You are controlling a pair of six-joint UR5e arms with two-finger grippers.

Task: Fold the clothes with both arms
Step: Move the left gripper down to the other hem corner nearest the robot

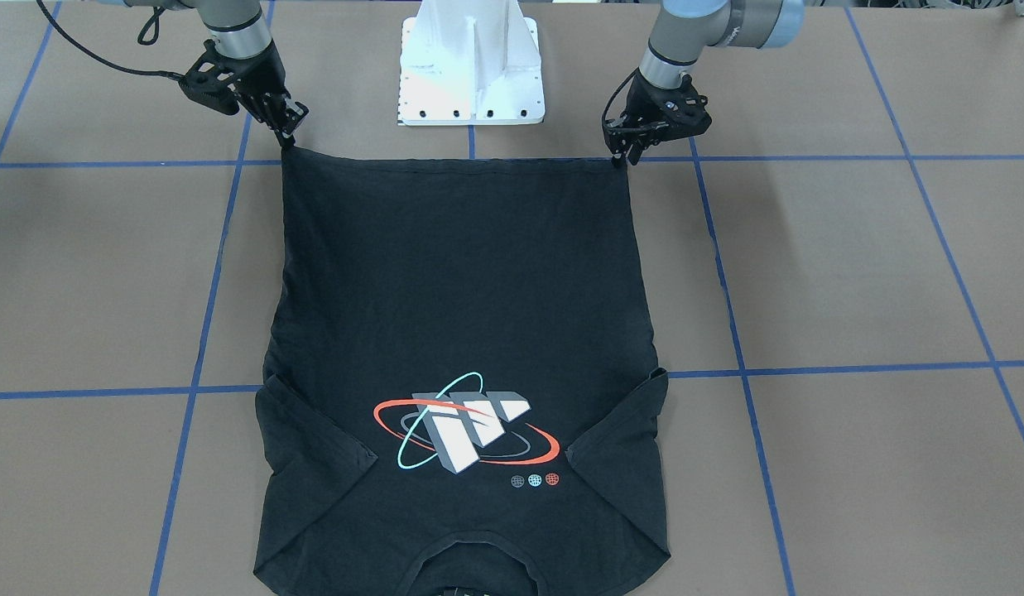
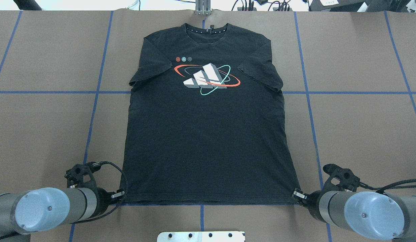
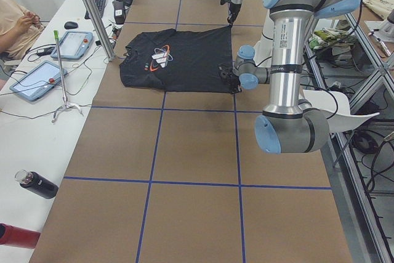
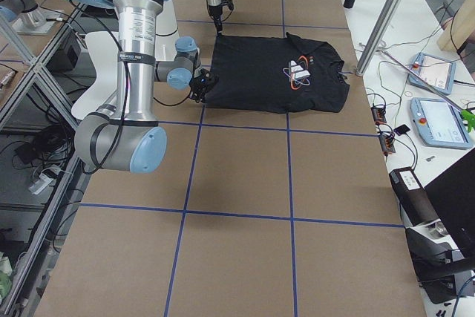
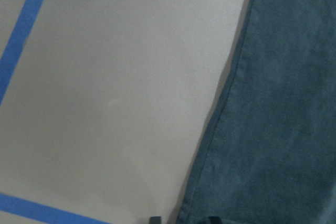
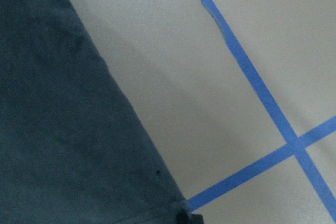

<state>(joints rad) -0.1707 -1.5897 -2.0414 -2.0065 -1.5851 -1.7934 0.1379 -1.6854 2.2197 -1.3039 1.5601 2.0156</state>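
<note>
Grip is what matters at this step.

Front-facing view: the T-shirt (image 1: 462, 273) lies flat and print-up on the table (image 1: 851, 273), with its collar (image 1: 470, 571) at 6 o'clock and its hem (image 1: 458, 161) at 12. The right gripper (image 1: 290, 132) nips the shirt's 11 o'clock corner and the left gripper (image 1: 621, 156) is closing on its 1 o'clock corner. Only the right looks pressed together on cloth, and the hem is drawn straight between them.

Overhead view: the collar is at 12 o'clock and the grippers sit at 7 and 5 o'clock of the shirt. The sleeves (image 2: 150, 67) lie flat.

Side views: these add nothing about the pinch.

Wrist views: they show only the shirt's edge, brown table and blue tape (image 6: 252, 77).

To do this well, I judge both corners should rise together and level. The hem should stay taut as it travels toward the collar, then land square so no slack bunches midway.
</note>
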